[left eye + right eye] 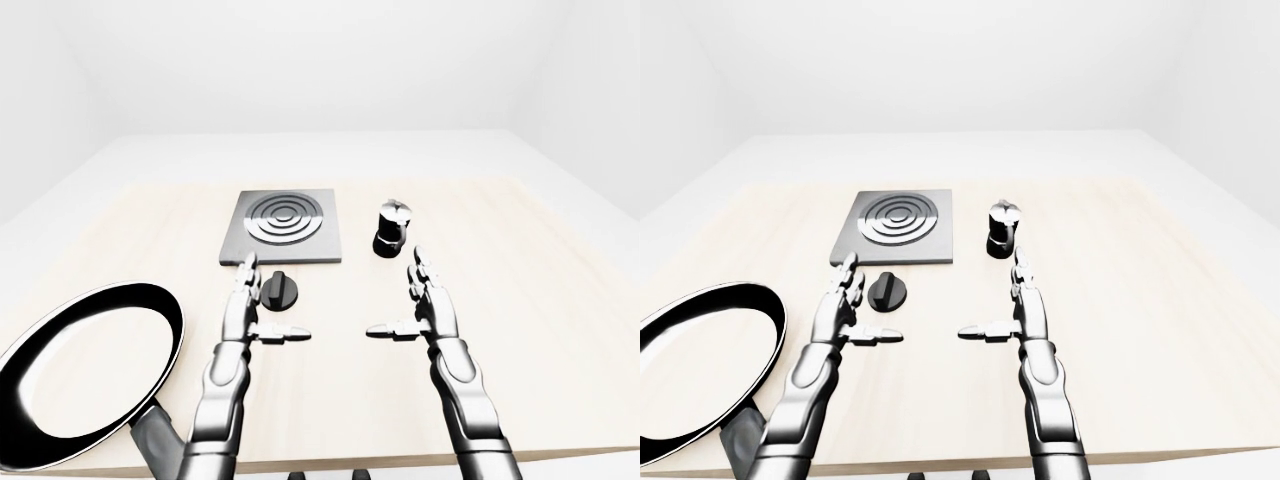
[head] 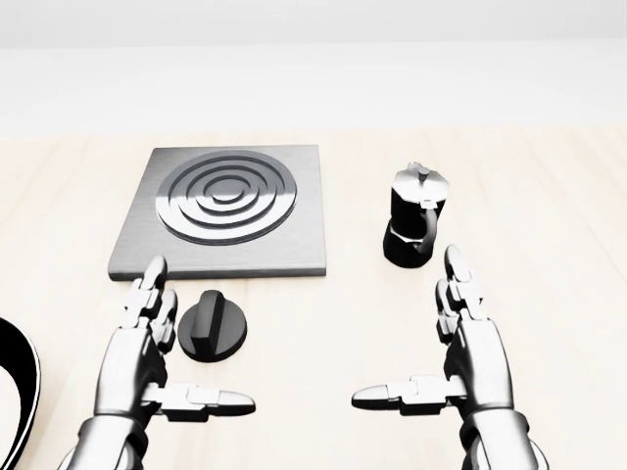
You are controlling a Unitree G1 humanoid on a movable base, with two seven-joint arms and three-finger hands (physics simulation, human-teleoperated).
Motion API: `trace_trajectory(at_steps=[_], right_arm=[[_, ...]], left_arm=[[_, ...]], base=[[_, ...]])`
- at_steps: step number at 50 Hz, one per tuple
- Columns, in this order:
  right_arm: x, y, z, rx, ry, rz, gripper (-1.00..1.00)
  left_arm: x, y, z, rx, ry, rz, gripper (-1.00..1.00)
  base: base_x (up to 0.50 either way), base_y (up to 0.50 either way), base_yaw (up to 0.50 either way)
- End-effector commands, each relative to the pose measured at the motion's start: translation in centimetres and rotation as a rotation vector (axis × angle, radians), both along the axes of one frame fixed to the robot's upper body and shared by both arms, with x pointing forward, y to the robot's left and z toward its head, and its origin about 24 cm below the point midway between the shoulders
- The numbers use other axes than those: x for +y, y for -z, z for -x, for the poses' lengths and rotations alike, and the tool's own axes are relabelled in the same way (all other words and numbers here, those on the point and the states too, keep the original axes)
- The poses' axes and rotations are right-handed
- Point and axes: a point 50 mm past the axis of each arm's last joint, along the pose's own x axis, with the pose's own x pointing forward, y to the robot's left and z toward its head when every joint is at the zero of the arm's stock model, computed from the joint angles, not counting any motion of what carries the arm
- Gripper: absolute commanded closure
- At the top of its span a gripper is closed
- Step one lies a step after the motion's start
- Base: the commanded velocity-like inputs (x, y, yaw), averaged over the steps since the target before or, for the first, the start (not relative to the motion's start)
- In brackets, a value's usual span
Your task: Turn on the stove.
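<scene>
A grey square stove plate (image 2: pixel 230 211) with concentric burner rings lies on the wooden table (image 2: pixel 549 215). Its black round knob (image 2: pixel 213 326) with a raised bar sits on the table just below the plate. My left hand (image 2: pixel 162 343) is open, fingers stretched flat, just left of the knob and apart from it. My right hand (image 2: pixel 446 343) is open too, well to the right of the knob, thumb pointing left. Neither hand holds anything.
A black moka pot (image 2: pixel 414 215) stands right of the stove, just above my right hand. A large black frying pan (image 1: pixel 85 365) with a pale rim lies at the table's lower left. The table's near edge runs along the bottom of the left-eye view.
</scene>
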Motion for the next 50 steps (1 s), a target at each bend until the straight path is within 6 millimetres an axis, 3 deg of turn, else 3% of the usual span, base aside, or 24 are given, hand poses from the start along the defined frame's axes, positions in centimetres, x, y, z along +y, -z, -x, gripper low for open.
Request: trace_trajectory(at_steps=[1,25,50], right_arm=[[0.0,-0.1,0.0,0.000,0.000,0.000,-1.00],[0.0,-0.1,0.0,0.000,0.000,0.000,-1.00],[-0.1,0.5,0.0,0.004,0.005,0.000,-1.00]], left_arm=[[-0.1,0.4,0.0,0.019,0.002,-0.009,-1.00],[-0.2,0.9,0.1,0.050,-0.004,-0.027,-1.00],[-0.7,2.8,0.1,0.091,0.023,-0.042,-1.00]], base=[[0.00,0.00,0.00],[0.00,0.00,0.00],[0.00,0.00,0.00]])
